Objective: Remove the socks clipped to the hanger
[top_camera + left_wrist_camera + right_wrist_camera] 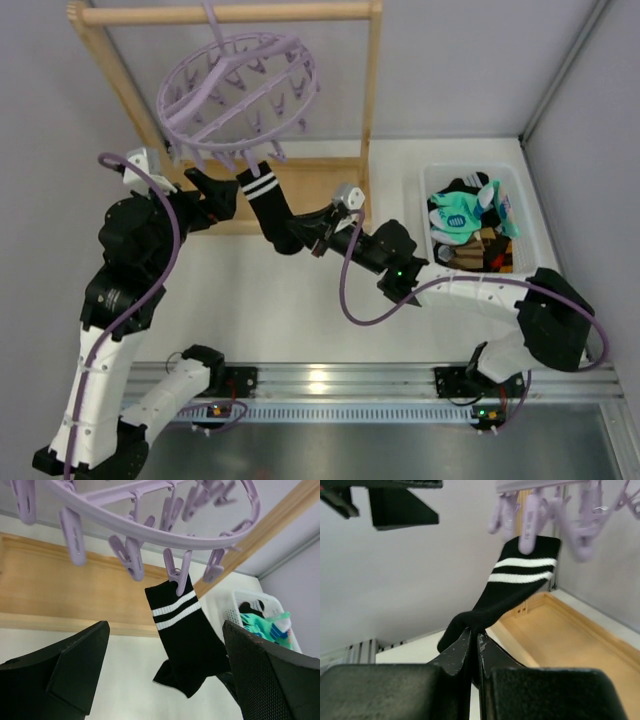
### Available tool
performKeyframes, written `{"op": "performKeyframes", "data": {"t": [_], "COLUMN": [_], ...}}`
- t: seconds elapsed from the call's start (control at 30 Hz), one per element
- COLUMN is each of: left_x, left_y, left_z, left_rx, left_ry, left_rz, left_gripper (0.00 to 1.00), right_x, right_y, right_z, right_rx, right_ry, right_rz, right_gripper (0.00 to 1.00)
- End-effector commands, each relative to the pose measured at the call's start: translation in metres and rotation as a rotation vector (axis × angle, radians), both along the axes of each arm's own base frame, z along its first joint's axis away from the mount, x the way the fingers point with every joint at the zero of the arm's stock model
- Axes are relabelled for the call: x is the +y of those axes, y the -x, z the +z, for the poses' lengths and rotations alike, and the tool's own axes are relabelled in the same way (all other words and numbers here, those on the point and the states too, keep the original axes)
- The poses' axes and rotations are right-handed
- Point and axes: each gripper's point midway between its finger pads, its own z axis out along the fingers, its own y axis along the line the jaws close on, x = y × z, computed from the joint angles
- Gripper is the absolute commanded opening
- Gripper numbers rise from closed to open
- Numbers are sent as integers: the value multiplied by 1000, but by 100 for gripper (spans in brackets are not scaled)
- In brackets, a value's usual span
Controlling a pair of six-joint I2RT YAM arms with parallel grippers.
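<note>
At the near side, the right fingers (457, 652) were pinched shut on the foot end of the black sock (266, 200). The sock ran up toward 11 o'clock, its white-striped cuff held in a lilac clip (176, 572) of the hanger (150, 534). The left fingers (65, 670) stood wide apart, holding nothing, at the sock's 9 o'clock. Other socks (460, 215) lay in the white basket (535, 230) at 3 o'clock. The hanger hung from the wooden rack (230, 13) at 12 o'clock.

Left end effector (210, 192) gapes wide; right end effector (474, 641) is clamped tight, arm outstretched.

One sock (265, 205) under hanger (238, 85), basket (530, 215) of socks (462, 215) to right.
</note>
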Motion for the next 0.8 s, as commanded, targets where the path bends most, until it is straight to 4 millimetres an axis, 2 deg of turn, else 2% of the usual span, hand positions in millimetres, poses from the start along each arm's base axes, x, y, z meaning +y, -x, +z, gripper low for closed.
{"op": "performKeyframes", "data": {"t": [0.0,0.13,0.17,0.23,0.27,0.3,0.33,0.37,0.43,0.63,0.77], "left_x": [-28,-52,-59,-73,-78,-85,-90,-95,-104,-93,-95], "left_y": [5,-4,-7,-6,-9,-6,-7,-5,-5,-30,-45], "left_z": [39,30,22,27,20,21,32,30,40,35,31], "left_rx": [-104,-72,-58,-90,-85,-92,-144,-152,-204,-227,-216], "left_ry": [78,92,95,129,137,147,167,175,186,123,108], "left_rz": [-154,-265,-295,-371,-392,-440,-467,-500,-554,-454,-437], "left_gripper": [98,98,98,98,98,98,98,98,98,98,98], "right_x": [-11,-21,-23,-24,-25,-24,-24,-24,-23,-25,-21], "right_y": [23,36,38,43,45,45,44,44,43,40,43], "right_z": [5,11,9,10,10,8,9,6,4,3,1], "right_rx": [44,61,71,73,79,82,86,93,102,117,122], "right_ry": [18,17,14,11,11,13,11,15,18,6,9], "right_rz": [72,108,115,137,145,146,146,146,148,149,174], "right_gripper": [0,0,0,0,0,0,0,0,0,0,0]}}
